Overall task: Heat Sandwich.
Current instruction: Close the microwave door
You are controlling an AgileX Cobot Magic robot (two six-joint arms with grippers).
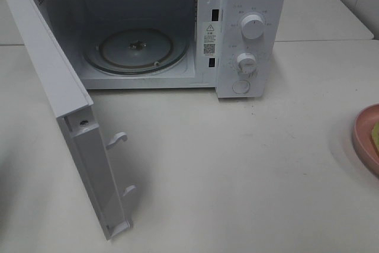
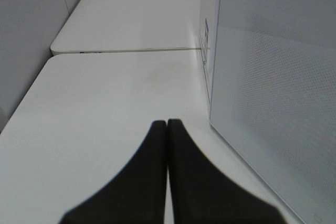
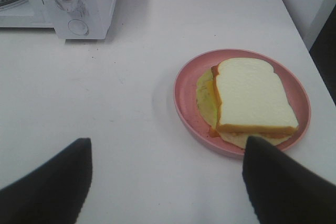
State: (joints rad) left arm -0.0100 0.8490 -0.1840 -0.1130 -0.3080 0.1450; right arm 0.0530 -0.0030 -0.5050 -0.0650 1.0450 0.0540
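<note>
Your left gripper [image 2: 167,124] was clenched, empty, beside microwave [image 1: 249,34]; right gripper [image 3: 168,156] spread wide, sandwich [image 3: 251,100] on pink plate [image 3: 184,90] at its 1 o'clock.

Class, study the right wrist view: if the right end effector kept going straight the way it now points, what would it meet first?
Probably the bare white table between its open fingers, with the pink plate and sandwich slightly off to one side. Depth is hard to judge.
</note>
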